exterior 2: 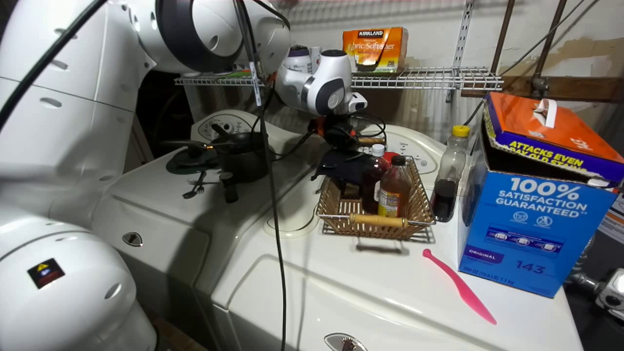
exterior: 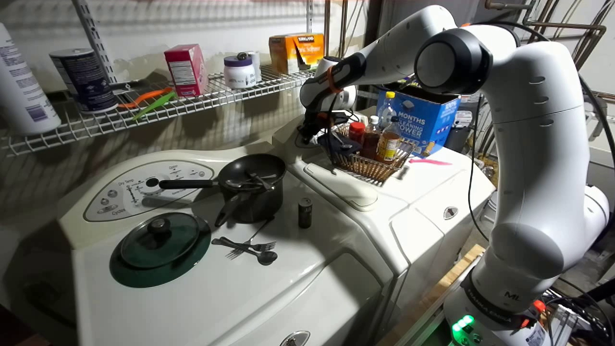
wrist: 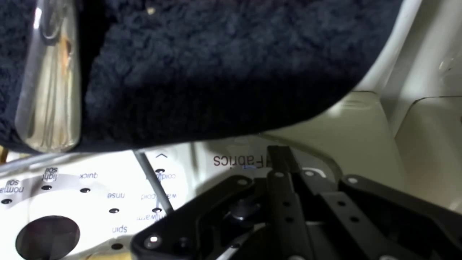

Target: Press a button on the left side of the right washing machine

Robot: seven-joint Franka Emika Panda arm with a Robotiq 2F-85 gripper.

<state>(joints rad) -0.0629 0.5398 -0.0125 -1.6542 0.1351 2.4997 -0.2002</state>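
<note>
Your black two-fingered gripper (wrist: 283, 159) has its fingers brought together in a narrow line, and its tips are at the left end of the curved white rear control panel (wrist: 94, 213), by the word "Fabrics"; whether they touch it, you cannot tell. The panel rises at the back of the right washing machine (exterior 2: 360, 265), white, glossy and front-loading. Its long axis runs side to side along the wall, and its lettered face turns toward the machine's front, which points to the side where your white jointed arm (exterior: 533, 158) has its base. On top, close to the panel, sits a brown slatted basket with a wooden handle (exterior 2: 360, 230), a dark navy cloth (wrist: 234, 72) draped at its left rear, an amber bottle with a black cap (exterior 2: 394, 192) upright inside. Beyond it you see a clear bottle with a yellow cap (exterior 2: 451, 165), a big blue cardboard box (exterior 2: 536, 234) and, lying flat, a slim pink plastic tool (exterior 2: 461, 286). The neighbouring white machine with an oval dial panel (exterior: 192, 307) carries a black metal pot (exterior: 259, 206) and a small dark can (exterior: 305, 213). Above both, a white wire shelf (exterior: 206, 103) follows the wall.
</note>
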